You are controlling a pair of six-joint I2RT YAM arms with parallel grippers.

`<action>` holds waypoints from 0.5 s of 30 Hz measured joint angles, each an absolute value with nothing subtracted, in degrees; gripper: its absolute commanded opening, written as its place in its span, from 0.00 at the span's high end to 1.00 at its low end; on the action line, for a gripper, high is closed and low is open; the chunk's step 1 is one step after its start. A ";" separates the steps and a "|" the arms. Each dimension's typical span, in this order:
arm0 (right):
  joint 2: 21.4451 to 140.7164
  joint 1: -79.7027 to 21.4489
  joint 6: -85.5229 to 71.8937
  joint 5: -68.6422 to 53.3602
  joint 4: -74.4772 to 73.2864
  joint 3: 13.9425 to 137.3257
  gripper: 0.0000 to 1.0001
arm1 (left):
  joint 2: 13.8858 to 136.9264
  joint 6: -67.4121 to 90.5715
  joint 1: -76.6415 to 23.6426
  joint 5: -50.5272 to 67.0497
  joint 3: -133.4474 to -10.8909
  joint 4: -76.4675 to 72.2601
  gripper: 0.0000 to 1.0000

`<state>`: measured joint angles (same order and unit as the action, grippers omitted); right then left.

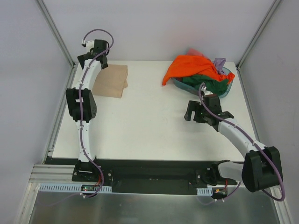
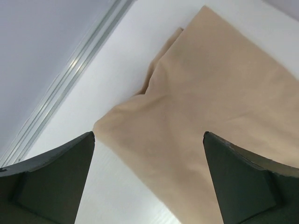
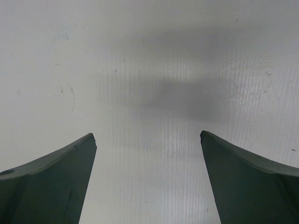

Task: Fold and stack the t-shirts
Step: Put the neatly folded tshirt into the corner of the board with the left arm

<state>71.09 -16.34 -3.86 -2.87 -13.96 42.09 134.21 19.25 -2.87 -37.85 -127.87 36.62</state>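
Note:
A tan-beige t-shirt [image 1: 112, 81] lies folded at the far left of the table. My left gripper [image 1: 96, 59] hangs open and empty over its far left edge; the left wrist view shows the tan cloth [image 2: 219, 93] between and beyond the spread jaws of that gripper [image 2: 148, 135]. At the far right, a bright orange shirt [image 1: 189, 67] is heaped over a dark green one [image 1: 208, 83], with lilac [image 1: 219, 62] and pinkish red [image 1: 194, 51] cloth behind. My right gripper [image 1: 192, 114] is open and empty over bare table, in front of that heap; it also shows in the right wrist view [image 3: 147, 134].
The heap sits in a teal translucent basin [image 1: 226, 88] at the far right corner. Metal frame posts [image 1: 60, 37] and grey walls stand around the white table [image 1: 149, 121]. A rail [image 2: 60, 88] runs along the table's left edge.

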 measured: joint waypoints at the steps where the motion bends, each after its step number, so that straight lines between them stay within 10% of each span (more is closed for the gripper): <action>1: 70.35 -16.34 -4.01 -3.29 -13.96 42.09 0.04 | 131.70 19.97 -3.44 -37.69 -126.56 36.53 0.01; 15: 57.52 -16.32 -5.80 -6.52 -14.11 39.24 0.04 | 113.03 24.64 -6.46 -0.86 -105.49 34.33 0.01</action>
<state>57.52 -16.32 -5.80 -6.52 -14.11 39.24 113.03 24.64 -6.46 -0.86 -105.49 34.33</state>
